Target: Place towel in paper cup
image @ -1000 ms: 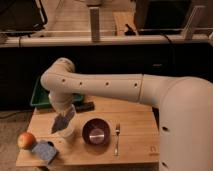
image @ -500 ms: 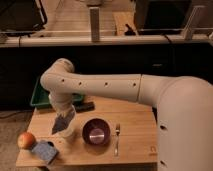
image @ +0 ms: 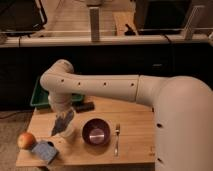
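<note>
A grey towel (image: pixel 61 124) hangs from my gripper (image: pixel 64 116) over the left part of the wooden table (image: pixel 135 125). The gripper is shut on the towel's top end. The towel's lower end dangles at the rim of a white paper cup (image: pixel 68 133), which stands upright just below and slightly right of it. The arm's big white elbow (image: pixel 60 82) reaches in from the right above them.
A red-orange apple (image: pixel 26 140) and a blue sponge (image: pixel 45 151) lie at the front left. A purple bowl (image: pixel 96 133) and a fork (image: pixel 117 139) lie right of the cup. A green tray (image: pixel 39 97) and a black object (image: pixel 85 106) sit behind.
</note>
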You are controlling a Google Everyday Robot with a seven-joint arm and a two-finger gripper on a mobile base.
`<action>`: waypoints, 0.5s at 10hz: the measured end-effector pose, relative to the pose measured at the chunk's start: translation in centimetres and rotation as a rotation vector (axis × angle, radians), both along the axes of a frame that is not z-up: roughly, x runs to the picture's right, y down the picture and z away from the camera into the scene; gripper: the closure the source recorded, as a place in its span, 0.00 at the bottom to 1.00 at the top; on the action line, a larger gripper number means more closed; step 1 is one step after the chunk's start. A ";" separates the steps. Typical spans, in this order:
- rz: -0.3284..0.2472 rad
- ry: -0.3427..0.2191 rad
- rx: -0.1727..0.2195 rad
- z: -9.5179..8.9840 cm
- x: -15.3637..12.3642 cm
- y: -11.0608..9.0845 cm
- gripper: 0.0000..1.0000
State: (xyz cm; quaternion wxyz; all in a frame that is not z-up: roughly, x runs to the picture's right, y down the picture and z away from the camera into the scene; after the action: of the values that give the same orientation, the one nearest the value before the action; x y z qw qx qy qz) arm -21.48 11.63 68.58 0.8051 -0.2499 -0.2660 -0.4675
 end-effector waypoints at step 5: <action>-0.025 0.025 -0.007 0.8 0.1 0.3 0.20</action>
State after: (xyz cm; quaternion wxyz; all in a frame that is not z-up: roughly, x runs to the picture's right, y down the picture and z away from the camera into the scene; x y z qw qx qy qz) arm -21.38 11.89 69.37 0.8016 -0.2621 -0.2545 -0.4734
